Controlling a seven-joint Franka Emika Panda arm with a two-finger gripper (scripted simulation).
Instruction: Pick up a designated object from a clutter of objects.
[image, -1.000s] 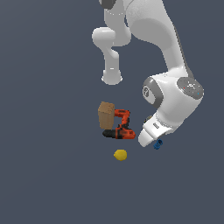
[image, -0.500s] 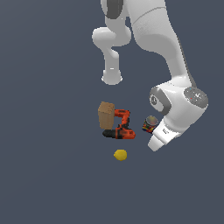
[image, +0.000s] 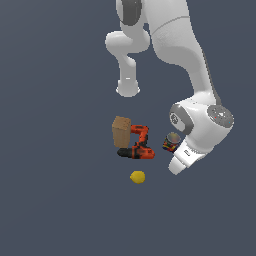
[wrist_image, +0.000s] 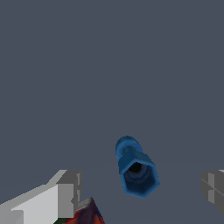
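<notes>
End effector (wrist_image: 139, 190) agape around blue piece (wrist_image: 135, 168)

Arm bent low, wrist down at the exterior view's right side of the scene; gripper (wrist_image: 140, 190) spread wide, fingers (wrist_image: 65, 192) well apart, gripping nothing.

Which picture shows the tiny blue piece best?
The wrist view: the tiny blue piece lies large and clear between the open gripper's fingers, touching neither, its hollow wider end facing the camera. In the exterior view the arm hides it completely.
</notes>
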